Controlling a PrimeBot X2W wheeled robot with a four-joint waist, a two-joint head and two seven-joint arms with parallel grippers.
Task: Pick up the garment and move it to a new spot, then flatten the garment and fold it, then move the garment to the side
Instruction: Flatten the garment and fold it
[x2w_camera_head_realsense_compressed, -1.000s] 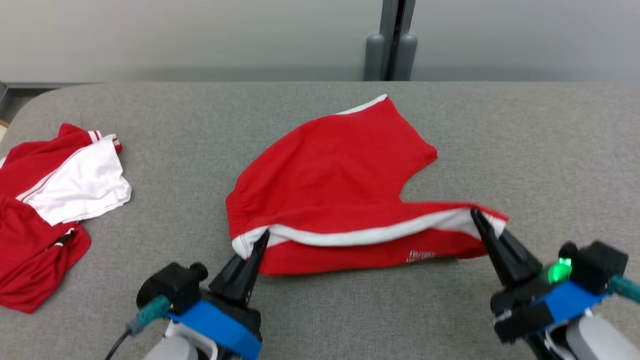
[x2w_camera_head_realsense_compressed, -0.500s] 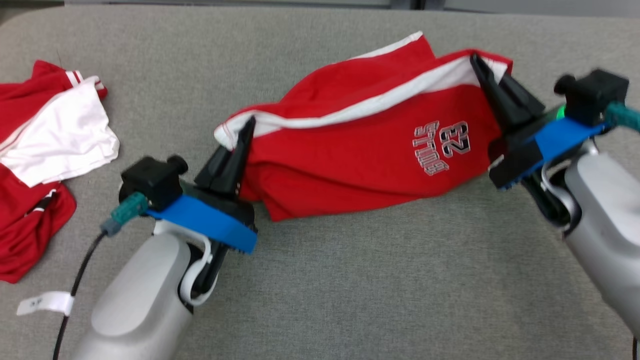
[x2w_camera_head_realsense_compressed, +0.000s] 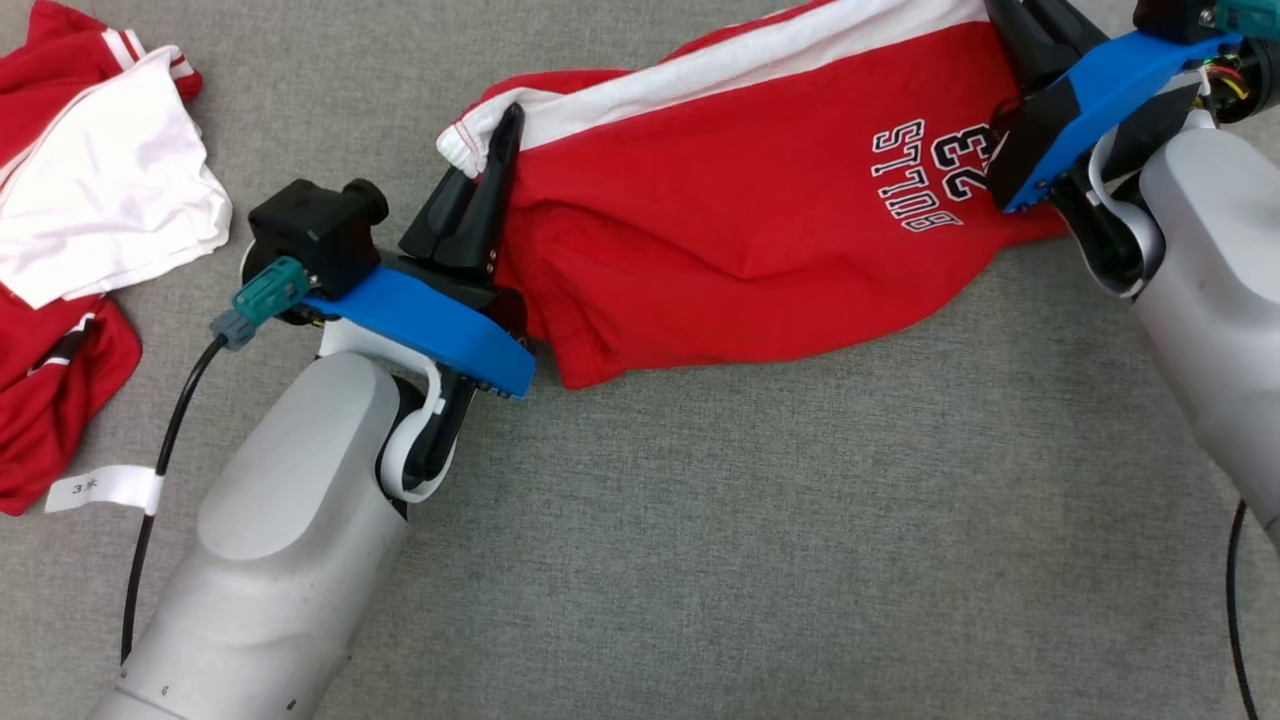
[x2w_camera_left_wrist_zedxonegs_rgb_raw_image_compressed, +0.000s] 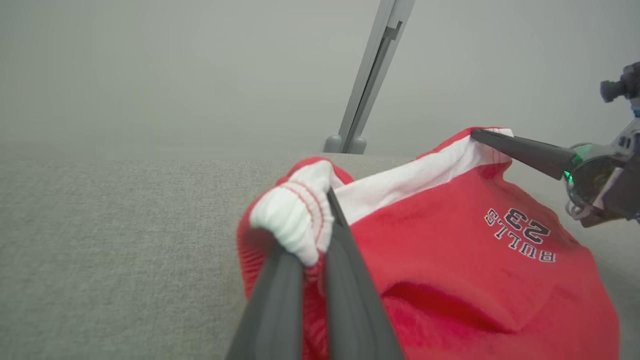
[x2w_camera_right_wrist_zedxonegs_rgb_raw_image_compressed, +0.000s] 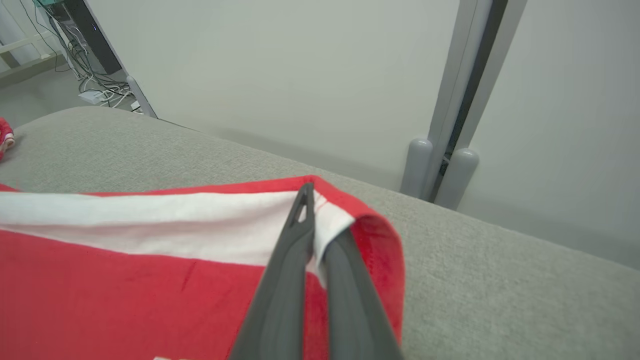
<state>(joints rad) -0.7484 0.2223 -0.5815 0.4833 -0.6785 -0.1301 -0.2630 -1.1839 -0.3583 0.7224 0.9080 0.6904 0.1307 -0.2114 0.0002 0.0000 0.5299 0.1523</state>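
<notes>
While both arms grip its white band, the red jersey shorts with a "BULLS 23" print (x2w_camera_head_realsense_compressed: 740, 200) hang stretched between the two pincers, their lower edge seemingly brushing the grey cloth-covered table (x2w_camera_head_realsense_compressed: 750, 560). The left pincer (x2w_camera_head_realsense_compressed: 508, 118) is clamped narrow on one bunched corner and the right pincer (x2w_camera_right_wrist_zedxonegs_rgb_raw_image_compressed: 309, 195) on the opposite corner, probably so the cloth spreads flat when lowered. A heap of red-and-white clothes (x2w_camera_head_realsense_compressed: 90, 190) lies to the left of the left pincer.

This looks like a robotics lab or test room. A padded work table (x2w_camera_head_realsense_compressed: 700, 560) covered in plain grey fabric stands against bare, pale wall panels (x2w_camera_right_wrist_zedxonegs_rgb_raw_image_compressed: 280, 65) joined by a grey post (x2w_camera_right_wrist_zedxonegs_rgb_raw_image_compressed: 452, 100). Loose cables (x2w_camera_right_wrist_zedxonegs_rgb_raw_image_compressed: 97, 87) trail across the floor beyond the table's far corner, and a handwritten paper tag (x2w_camera_head_realsense_compressed: 100, 488) marks the rig's wiring.
</notes>
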